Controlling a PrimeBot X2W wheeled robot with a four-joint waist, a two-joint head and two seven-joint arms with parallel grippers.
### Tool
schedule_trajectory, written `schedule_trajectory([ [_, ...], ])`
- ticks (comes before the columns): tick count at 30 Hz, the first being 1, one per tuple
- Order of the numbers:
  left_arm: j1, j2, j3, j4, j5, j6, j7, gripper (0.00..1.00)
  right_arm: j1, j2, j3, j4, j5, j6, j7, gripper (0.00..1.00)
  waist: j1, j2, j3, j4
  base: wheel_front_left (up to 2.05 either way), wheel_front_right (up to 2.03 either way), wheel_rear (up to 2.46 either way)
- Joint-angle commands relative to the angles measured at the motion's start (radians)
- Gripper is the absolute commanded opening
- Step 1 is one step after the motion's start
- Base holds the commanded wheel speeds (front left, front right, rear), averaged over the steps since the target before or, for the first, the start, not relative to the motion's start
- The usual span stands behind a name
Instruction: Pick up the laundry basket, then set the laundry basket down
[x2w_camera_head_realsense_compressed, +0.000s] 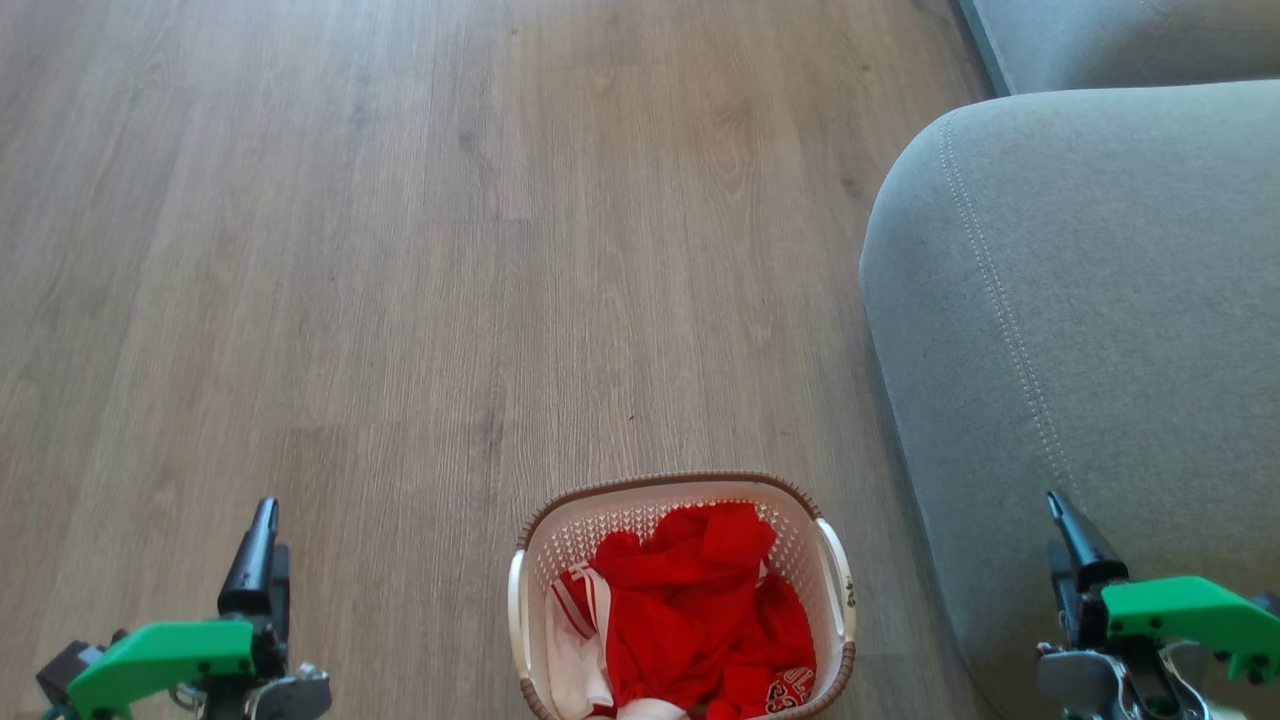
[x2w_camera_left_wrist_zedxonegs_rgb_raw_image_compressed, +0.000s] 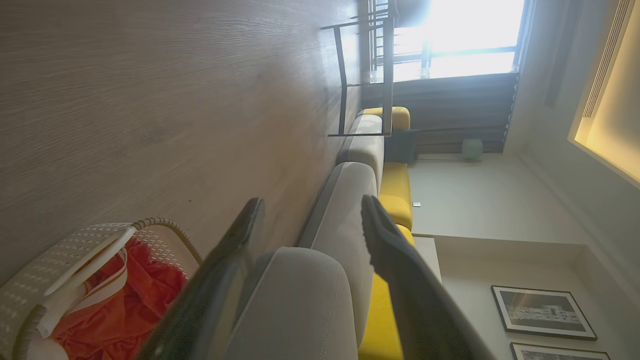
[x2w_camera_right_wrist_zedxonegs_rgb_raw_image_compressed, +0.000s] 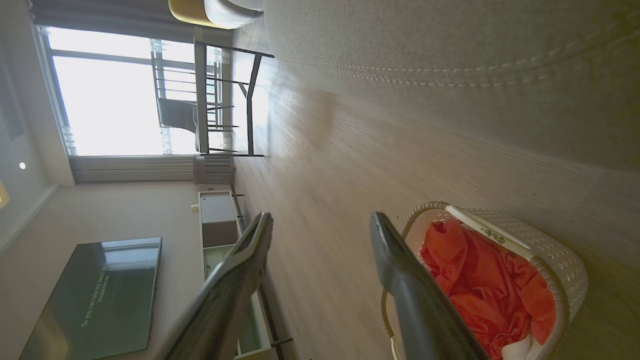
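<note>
A: Entry one, far left?

B: Left gripper (x2w_camera_left_wrist_zedxonegs_rgb_raw_image_compressed: 310, 209). Jaws apart, nothing in them. It hangs over the wood floor (x2w_camera_head_realsense_compressed: 400, 250), well apart from the basket.

A: Entry two, centre?

B: Laundry basket (x2w_camera_head_realsense_compressed: 680, 481), standing on the floor between the grippers, near the grey sofa (x2w_camera_head_realsense_compressed: 1080, 300). Perforated white plastic, brown braided rim, red and white clothes (x2w_camera_head_realsense_compressed: 700, 600) inside. Probably light; walls stiff, load soft. Best held by the left handle (x2w_camera_head_realsense_compressed: 516, 615) and right handle (x2w_camera_head_realsense_compressed: 838, 580) together, lifted level.

A: Entry three, right?

B: Right gripper (x2w_camera_right_wrist_zedxonegs_rgb_raw_image_compressed: 320, 220). Jaws apart, empty.
</note>
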Motion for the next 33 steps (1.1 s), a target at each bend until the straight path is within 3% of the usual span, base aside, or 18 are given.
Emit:
schedule_trajectory([
  [1, -0.061, 0.009, 0.017, -0.044, 0.022, -0.003, -0.01, 1.0, -0.06, -0.005, 0.002, -0.041, -0.026, 0.002, -0.013, 1.0, 0.0, 0.0, 0.001, 0.0, 0.0, 0.0, 0.0],
  [15, -0.077, 0.01, 0.037, -0.113, 0.183, 0.001, -0.051, 1.0, -0.093, -0.007, 0.023, -0.096, -0.252, 0.002, -0.054, 1.0, 0.0, 0.0, 0.003, 0.006, 0.0, 0.0, 0.0],
  [33, -0.084, 0.012, -0.003, -0.26, 0.437, 0.091, -0.1, 1.0, -0.128, -0.009, 0.065, -0.176, -0.547, 0.003, -0.104, 1.0, 0.0, 0.0, 0.009, 0.016, 0.0, 0.0, 0.0],
])
